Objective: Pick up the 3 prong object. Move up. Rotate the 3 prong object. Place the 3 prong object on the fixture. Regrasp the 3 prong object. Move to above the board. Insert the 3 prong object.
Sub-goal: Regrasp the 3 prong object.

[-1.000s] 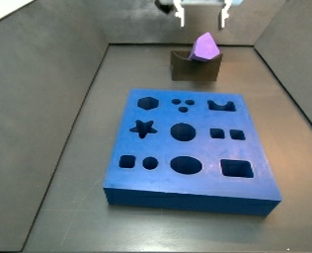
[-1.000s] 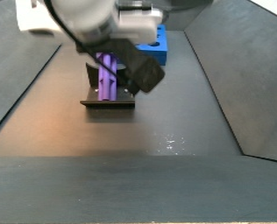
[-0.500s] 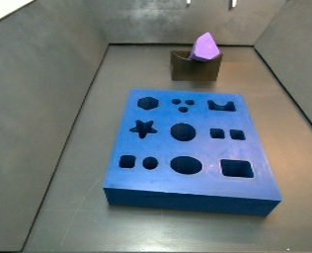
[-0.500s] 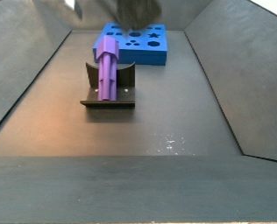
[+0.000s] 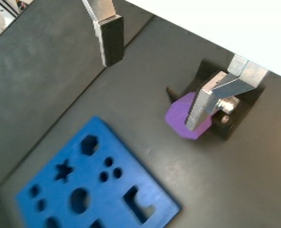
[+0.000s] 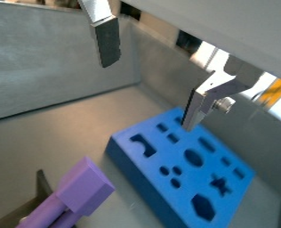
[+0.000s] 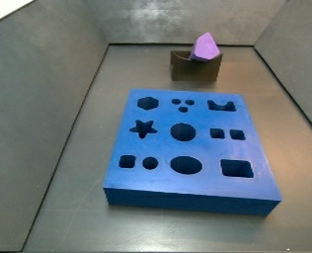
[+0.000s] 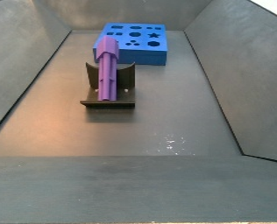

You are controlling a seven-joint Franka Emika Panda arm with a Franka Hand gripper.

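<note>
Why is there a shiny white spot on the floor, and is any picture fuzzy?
In a side view, light glints off the floor in front of the fixture. In a wrist view, the open claw has bright glare behind it, and the 3 prong object looks slightly soft.

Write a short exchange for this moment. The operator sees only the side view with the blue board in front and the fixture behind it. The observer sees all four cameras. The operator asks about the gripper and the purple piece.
Operator: I see no gripper. Where is it?
Observer: The gripper shows only in the wrist views, raised above the floor, open, with nothing between its fingers.
Operator: I only see a purple tip on the fixture. How does the piece lie?
Observer: In a side view the 3 prong object is a long bar lying along the fixture, one end pointing toward the board.
</note>
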